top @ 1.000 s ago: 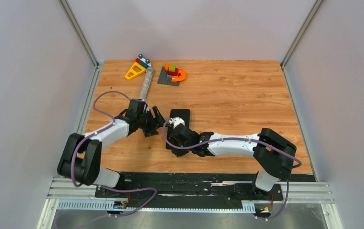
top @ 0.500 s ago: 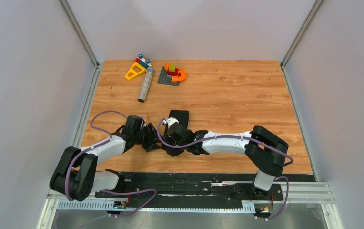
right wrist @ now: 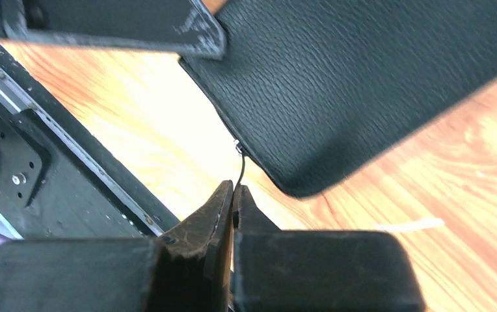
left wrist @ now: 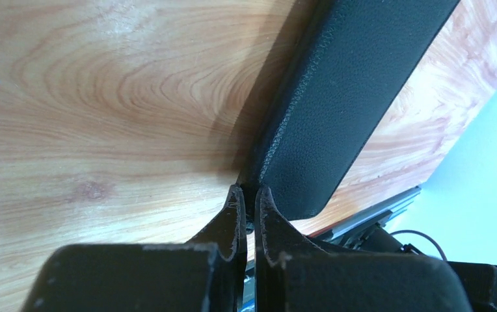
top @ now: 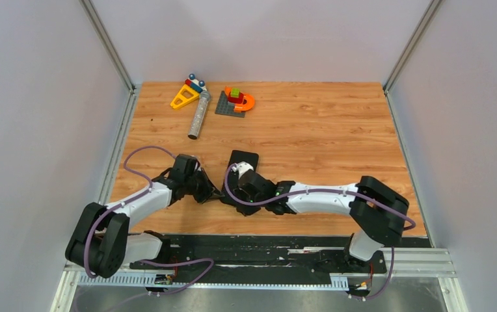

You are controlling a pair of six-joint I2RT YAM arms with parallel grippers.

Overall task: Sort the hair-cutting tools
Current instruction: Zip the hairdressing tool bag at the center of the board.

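Both arms sit low over the near middle of the worktop [top: 337, 130], tips meeting at the near end of a black textured case [left wrist: 343, 97].
- left claw [left wrist: 247, 194]: fingers pressed together, tips right against the case's edge by its rounded corner. Can't tell if anything is caught between them.
- right claw [right wrist: 233, 188]: clamped tight on a thin black cord [right wrist: 241, 166] that runs from the case's edge straight into the tips.
- hair-cutting tools: no scissors or comb shows in any view, so can't tell where they are.
- far-left corner: a grey cylinder [top: 198, 117] lies on its side. Just beside it are a yellow triangle toy [top: 184, 97] and a grey plate [top: 225, 107] with coloured blocks on it, all well apart from both claws.
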